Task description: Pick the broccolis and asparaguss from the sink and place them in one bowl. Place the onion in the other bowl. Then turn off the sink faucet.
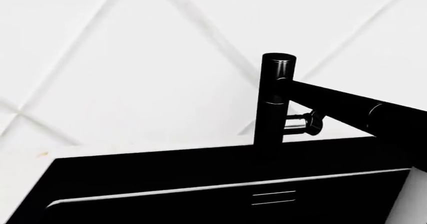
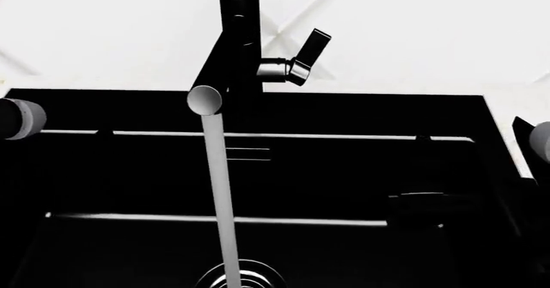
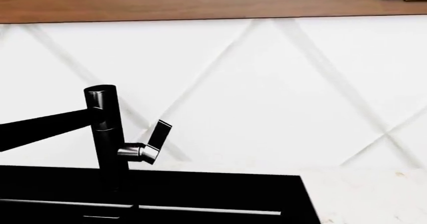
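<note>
One black tap [image 2: 238, 37] stands at the back rim of one black sink [image 2: 481, 117], its single lever [image 2: 310, 48] tilted up on the side nearer the right claw. One stream of water [image 2: 221, 198] runs from the spout [image 2: 206, 99] down to the drain [image 2: 236, 280]. A pale rounded part shows at each side edge of the head view, one at the left [image 2: 17, 118] and one at the right [image 2: 541, 141]; these look like bits of the two arms. The right claw's dark fingers appear in the head view, but I cannot tell whether either claw is spread or pressed together. No vegetable can be made out in the dark basin, and the tap lies ahead of both wrist cameras, well apart from them
</note>
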### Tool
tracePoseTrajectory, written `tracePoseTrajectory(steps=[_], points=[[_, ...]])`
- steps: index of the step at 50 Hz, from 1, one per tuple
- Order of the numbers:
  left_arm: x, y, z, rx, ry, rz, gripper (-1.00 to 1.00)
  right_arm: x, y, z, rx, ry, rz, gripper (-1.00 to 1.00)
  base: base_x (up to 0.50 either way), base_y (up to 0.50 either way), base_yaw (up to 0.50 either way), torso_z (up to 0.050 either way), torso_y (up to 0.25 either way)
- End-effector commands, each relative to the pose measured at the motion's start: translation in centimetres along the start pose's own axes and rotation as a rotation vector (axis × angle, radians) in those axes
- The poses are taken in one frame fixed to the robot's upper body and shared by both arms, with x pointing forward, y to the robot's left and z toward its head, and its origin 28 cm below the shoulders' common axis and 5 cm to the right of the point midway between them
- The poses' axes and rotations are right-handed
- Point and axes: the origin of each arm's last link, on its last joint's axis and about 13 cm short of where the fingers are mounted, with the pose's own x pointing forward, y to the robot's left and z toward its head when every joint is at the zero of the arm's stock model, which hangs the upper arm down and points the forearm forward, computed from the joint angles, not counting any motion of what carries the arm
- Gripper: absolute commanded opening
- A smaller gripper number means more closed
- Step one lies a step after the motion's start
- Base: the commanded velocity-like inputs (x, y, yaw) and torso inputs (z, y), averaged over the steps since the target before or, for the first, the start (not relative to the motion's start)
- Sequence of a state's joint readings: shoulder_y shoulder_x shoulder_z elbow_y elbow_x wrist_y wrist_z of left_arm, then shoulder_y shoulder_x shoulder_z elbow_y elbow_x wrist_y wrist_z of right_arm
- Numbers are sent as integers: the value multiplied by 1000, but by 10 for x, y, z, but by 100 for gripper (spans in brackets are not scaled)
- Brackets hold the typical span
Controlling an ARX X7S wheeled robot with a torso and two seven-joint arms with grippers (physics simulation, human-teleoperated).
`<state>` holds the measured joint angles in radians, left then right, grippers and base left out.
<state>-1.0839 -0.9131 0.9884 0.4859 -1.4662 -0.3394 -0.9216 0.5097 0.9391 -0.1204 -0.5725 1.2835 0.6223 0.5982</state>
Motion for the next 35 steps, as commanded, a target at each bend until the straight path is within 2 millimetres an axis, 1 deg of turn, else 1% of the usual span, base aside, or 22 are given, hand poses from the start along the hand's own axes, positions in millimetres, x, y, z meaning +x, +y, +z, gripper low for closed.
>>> tracePoseTrajectory(steps=[1, 9, 18, 21, 23, 24, 27, 30, 31, 32, 33, 34, 35], points=[[2, 2, -2, -1, 6, 6, 100, 2, 1, 1, 0, 4, 2, 100, 219, 1, 0, 0, 0], [3, 4, -4, 2, 7, 9, 100, 1, 1, -1, -3, 12, -3, 100, 211, 1, 0, 0, 0], [5, 6, -5, -5, 27, 22, 100, 2, 1, -1, 7, 5, -12, 100, 0, 0, 0, 0, 0], [5, 7, -5, -6, 26, 28, 100, 5, 0, -1, 42, 9, -23, 100, 0, 0, 0, 0, 0], [4, 9, -5, -10, 23, 33, 100, 12, 3, 0, 80, 5, -2, 100, 0, 0, 0, 0, 0], [4, 9, -5, -8, 24, 35, 100, 19, 3, -3, 63, 62, -4, 100, 0, 0, 0, 0, 0], [3, 8, -8, -10, 26, 31, 100, 43, 3, 1, 97, 68, -30, 100, 0, 0, 0, 0, 0], [3, 5, -9, -6, 28, 24, 100, 69, 2, 1, 94, 58, -13, 100, 0, 0, 0, 0, 0], [3, 6, -9, -8, 28, 23, 100, 80, 4, 1, 126, 45, 9, 100, 0, 0, 0, 0, 0], [4, 7, -9, -11, 28, 24, 100, 87, 5, 1, 117, 53, 7, 100, 0, 0, 0, 0, 0], [4, 7, -9, -12, 28, 24, 100, 87, 5, 1, 117, 53, 7, 100, 0, 0, 0, 0, 0], [4, 8, -9, -11, 28, 25, 100, 97, 5, 2, 140, 39, 0, 100, 0, 0, 0, 0, 0], [4, 7, -9, -11, 27, 22, 100, 102, 5, 2, 141, 36, 2, 100, 0, 0, 0, 0, 0]])
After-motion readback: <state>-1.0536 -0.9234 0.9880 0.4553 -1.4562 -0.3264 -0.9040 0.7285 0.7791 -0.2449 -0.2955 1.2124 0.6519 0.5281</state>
